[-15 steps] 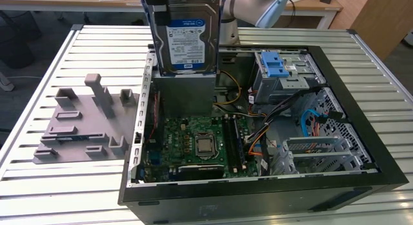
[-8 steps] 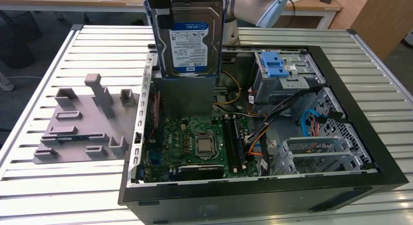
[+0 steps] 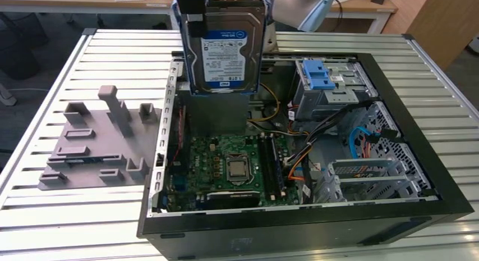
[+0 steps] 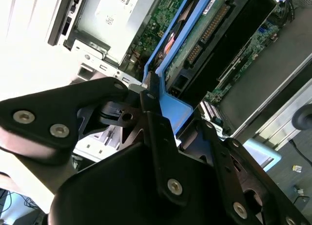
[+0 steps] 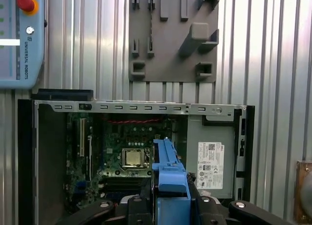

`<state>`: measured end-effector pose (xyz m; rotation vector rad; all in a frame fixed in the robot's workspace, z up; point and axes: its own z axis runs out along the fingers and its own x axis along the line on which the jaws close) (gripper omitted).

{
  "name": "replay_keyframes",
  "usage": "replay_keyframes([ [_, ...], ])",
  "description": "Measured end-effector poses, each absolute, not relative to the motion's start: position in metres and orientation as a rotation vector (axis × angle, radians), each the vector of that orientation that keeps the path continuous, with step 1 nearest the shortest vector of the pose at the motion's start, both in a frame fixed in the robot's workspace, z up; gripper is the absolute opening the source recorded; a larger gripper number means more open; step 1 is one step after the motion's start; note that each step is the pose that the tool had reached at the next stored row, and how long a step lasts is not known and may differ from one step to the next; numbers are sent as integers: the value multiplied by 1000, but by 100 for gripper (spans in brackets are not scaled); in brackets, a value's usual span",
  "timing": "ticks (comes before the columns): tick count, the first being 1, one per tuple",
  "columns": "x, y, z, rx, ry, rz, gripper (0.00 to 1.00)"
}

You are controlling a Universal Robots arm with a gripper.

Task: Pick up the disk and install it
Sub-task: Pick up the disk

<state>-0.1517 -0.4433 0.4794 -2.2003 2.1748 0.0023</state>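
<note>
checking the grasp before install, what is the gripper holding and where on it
The gripper holds the disk by the blue frame at its top end, the disk hanging upright over the open computer case.

The gripper (image 4: 168,108) is matt black all over, built of flat link plates (image 4: 73,103) with rounded corners, hinged one upon another. Silver round-headed screws (image 4: 24,117) sit as a pair in the broad end of one plate, with single ones along the narrower bars. A dark hollow pivot pin (image 4: 127,117) joins two links. In the first wrist view its black body bears a silver screw (image 5: 239,204) on each side.
</note>
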Motion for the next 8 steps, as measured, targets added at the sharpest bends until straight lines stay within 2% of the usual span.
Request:
replay_keyframes([
  [8, -136, -447, 477, -2202, 2177, 6, 36],
])
